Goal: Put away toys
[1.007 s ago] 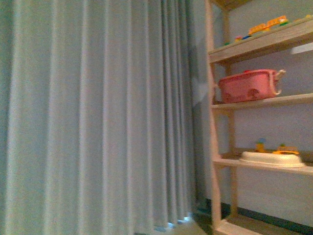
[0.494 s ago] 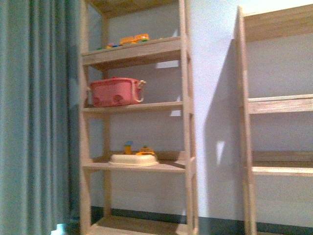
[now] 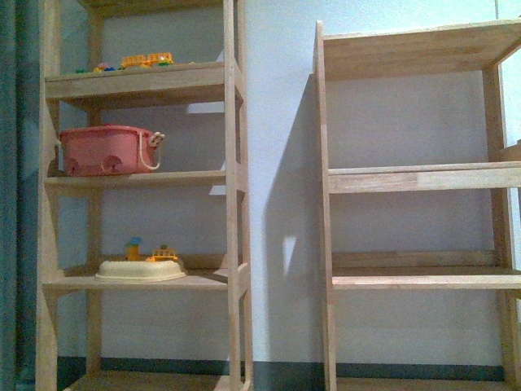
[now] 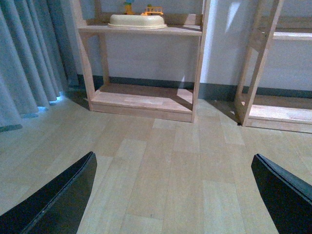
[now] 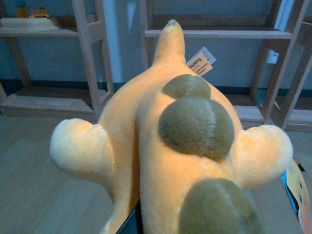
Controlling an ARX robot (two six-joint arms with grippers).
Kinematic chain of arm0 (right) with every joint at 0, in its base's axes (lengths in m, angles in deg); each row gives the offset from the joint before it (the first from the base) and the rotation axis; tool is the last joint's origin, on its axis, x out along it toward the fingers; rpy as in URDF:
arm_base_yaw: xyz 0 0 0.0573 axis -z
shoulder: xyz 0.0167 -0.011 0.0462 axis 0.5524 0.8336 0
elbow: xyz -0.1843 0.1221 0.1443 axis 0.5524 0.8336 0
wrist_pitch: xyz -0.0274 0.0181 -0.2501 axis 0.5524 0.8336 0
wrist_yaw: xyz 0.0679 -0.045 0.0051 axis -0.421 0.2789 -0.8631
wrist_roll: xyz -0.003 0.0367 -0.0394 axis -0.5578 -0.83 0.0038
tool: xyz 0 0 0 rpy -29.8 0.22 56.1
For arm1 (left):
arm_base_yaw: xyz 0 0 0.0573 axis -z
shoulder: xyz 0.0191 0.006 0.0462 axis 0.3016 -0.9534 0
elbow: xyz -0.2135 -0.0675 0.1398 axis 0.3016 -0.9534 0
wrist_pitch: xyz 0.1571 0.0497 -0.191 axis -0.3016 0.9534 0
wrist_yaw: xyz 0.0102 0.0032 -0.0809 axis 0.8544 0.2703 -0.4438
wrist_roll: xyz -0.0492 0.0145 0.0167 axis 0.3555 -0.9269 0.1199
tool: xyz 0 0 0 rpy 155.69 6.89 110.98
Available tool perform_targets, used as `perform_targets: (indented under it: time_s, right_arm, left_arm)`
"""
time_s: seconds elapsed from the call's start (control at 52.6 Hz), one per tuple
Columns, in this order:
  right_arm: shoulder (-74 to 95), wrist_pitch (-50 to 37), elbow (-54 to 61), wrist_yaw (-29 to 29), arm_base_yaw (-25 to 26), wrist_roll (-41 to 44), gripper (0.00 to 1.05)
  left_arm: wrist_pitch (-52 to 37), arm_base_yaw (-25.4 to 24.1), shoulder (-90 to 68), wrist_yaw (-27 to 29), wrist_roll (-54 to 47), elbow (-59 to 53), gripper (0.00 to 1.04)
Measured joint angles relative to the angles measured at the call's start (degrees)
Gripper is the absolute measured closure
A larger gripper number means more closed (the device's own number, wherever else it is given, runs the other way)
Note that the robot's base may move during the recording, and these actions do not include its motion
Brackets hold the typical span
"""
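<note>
Right gripper: hidden under the plush toy (image 5: 165,146). The toy sits clear of the floor (image 5: 44,185), right against my wrist, so I judge my jaws are clamped on it, pointed tip forward for shelving.
Left gripper (image 4: 173,156): spread wide, nothing between the fingers, low over bare floor.
Room ahead: the empty shelf unit (image 5: 214,33) stands beyond the plush's tip.
Edges: its upright (image 5: 145,14) bounds the opening. The toy's side lobes are broad, so I'd enter centred.
Off to one side: the unit holding the cream base (image 5: 29,23) is occupied.
</note>
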Motion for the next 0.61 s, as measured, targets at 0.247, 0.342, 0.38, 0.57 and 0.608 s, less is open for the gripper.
perform_targets:
  time_s: [0.247,0.342,0.38,0.57,0.608]
  right_arm:
    - [0.0,0.0,0.0,0.2,0.0,0.0,0.97]
    - [0.0,0.0,0.0,0.2,0.0,0.0,0.97]
    - [0.0,0.0,0.0,0.2,0.0,0.0,0.97]
    - [0.0,0.0,0.0,0.2,0.0,0.0,0.97]
    - [0.0,0.0,0.0,0.2,0.0,0.0,0.97]
  left_arm:
    - [0.0,0.0,0.0,0.0,0.0,0.0,0.06]
    - [0.0,0.0,0.0,0.0,0.0,0.0,0.06]
    - [0.0,0.0,0.0,0.0,0.0,0.0,0.06]
    - [0.0,0.0,0.0,0.0,0.0,0.0,0.06]
    - [0.0,0.0,0.0,0.0,0.0,0.0,0.06]
